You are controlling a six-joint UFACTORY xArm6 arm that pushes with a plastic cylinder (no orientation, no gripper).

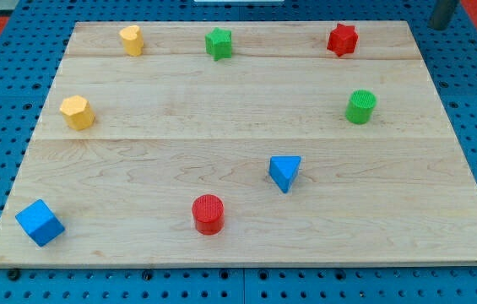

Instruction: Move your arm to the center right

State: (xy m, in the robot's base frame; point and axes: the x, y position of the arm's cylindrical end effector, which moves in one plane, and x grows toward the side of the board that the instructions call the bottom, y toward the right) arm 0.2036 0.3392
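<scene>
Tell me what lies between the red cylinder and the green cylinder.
In the camera view, the blue triangular block lies roughly between the red cylinder and the green cylinder, touching neither. Otherwise only bare board. My tip does not show.

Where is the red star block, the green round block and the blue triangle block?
red star block (342, 39): camera view, on its top face.
green round block (360, 106): camera view, on its side, below the round top.
blue triangle block (284, 171): camera view, on its triangular top face.
</scene>
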